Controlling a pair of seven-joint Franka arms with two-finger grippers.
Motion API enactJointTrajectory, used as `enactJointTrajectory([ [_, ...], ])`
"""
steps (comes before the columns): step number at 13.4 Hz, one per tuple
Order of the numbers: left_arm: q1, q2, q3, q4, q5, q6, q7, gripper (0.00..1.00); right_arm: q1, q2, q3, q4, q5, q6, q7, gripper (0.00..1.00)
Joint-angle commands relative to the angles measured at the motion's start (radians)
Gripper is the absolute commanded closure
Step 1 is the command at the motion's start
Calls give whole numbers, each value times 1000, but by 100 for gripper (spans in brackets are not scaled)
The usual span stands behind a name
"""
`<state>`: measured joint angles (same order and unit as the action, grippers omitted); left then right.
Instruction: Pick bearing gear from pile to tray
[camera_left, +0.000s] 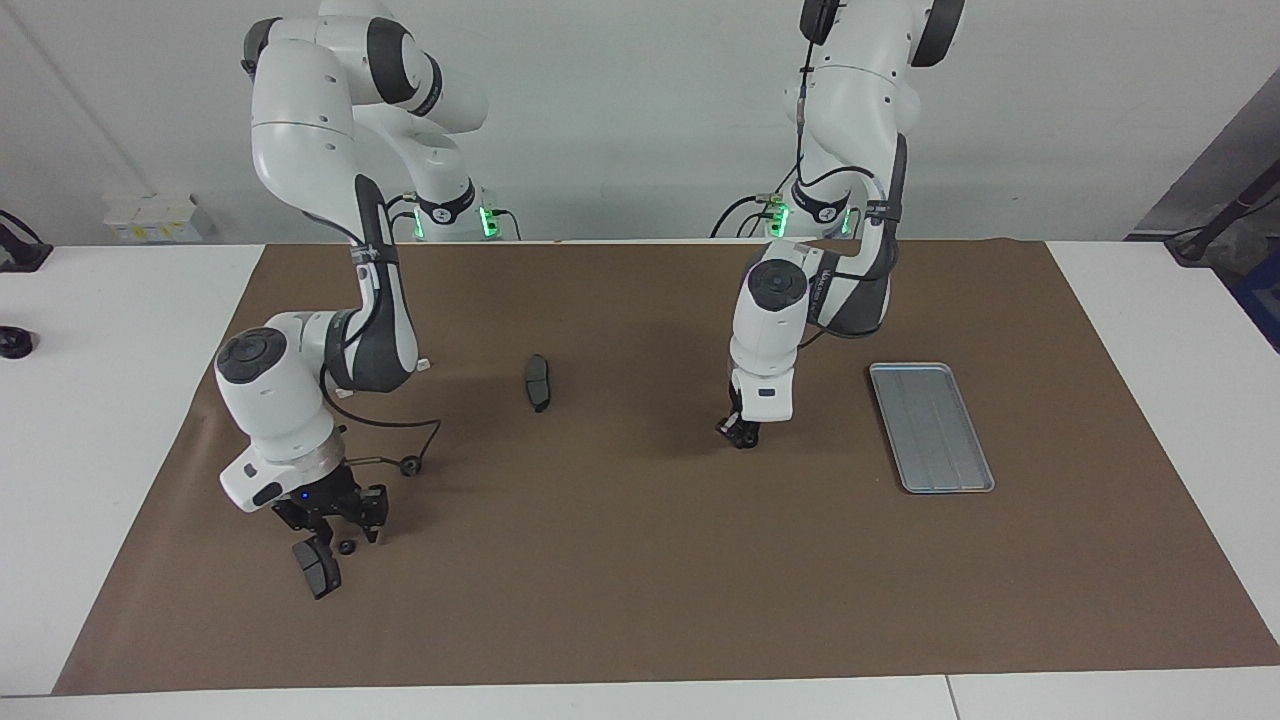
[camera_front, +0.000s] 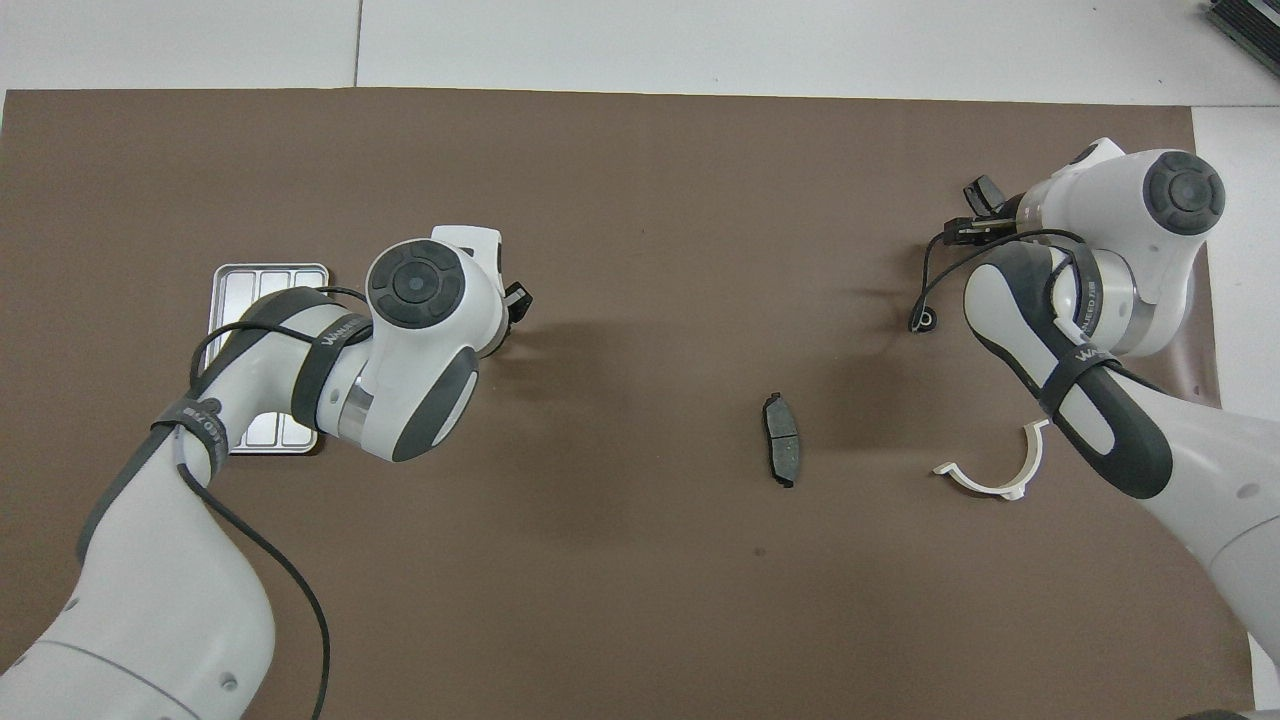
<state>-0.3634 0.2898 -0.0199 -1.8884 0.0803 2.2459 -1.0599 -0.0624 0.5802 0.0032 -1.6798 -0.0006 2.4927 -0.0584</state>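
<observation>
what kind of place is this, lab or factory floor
Most likely a robotics lab bench, not a factory: two white arms stand at a white table covered by a brown mat, with only a few loose parts laid out, such as a brake pad, and a small metal tray.
</observation>
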Motion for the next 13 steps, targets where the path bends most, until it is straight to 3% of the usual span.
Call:
enactJointTrajectory([
  [1,136,-148,-6,-34,-63,-116,221,100,-11,-34,12,-47,11,49,12,48],
  [4,283,-185,-5,-32,-83,-170,432,100,-11,-33,12,-47,11,69,15,52],
  [8,452,-188,-5,-96,-126,-74,697,100,-11,-34,12,-66,11,97,25,57],
  [13,443,-167,-3,-273,-129,165,722,100,-10,-36,12,-75,11,104,26,76],
])
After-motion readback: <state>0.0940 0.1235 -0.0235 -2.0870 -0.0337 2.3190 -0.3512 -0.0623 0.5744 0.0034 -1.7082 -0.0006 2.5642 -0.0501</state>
